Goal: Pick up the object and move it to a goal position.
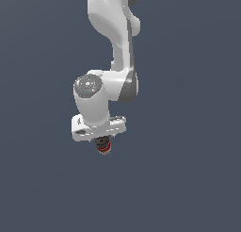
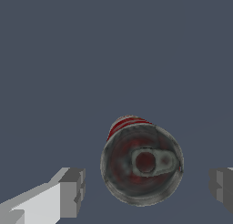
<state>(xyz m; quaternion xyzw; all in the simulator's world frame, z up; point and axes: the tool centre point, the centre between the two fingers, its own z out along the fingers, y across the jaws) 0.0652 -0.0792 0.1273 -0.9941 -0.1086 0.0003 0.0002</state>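
Note:
The object (image 1: 104, 147) is a small can with a dark top, a red band and a pale base, standing on the flat grey floor (image 1: 188, 179). In the wrist view the object (image 2: 142, 165) is seen from above, showing its metal lid with a pull tab and red stripes on its side. My gripper (image 2: 148, 189) is open and straddles the can, with a clear gap between the can and each of the fingers (image 2: 73, 191). In the exterior view the white hand of the gripper (image 1: 102, 141) sits just above the can and leaves most of it in view.
Plain grey floor lies all around, with no other objects in view. The white arm (image 1: 115, 47) rises from the hand toward the top of the exterior view.

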